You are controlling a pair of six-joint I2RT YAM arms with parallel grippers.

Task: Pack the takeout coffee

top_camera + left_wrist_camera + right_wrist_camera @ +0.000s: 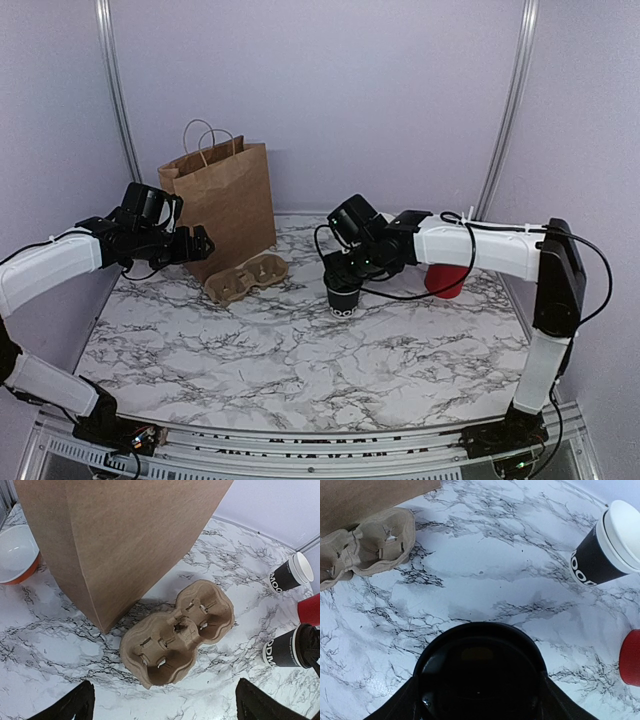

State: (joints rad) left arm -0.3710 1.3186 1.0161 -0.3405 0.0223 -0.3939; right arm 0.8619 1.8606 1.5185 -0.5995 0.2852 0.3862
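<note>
so the takeout coffee (343, 298) is held upright just above the marble table (300, 360), about mid-table toward the far side, just right of the cardboard carrier (246, 277). It's a small black paper cup with white lettering, capped by a round black lid (480, 672). The lid is pinched on both sides from above by the right gripper (347, 272). The left gripper (198, 243) is held spread wide with nothing in it, near the brown paper bag (222, 195).

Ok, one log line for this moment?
left gripper: open, beside paper bag | right gripper: shut on lid, over cup | carrier: empty
</note>
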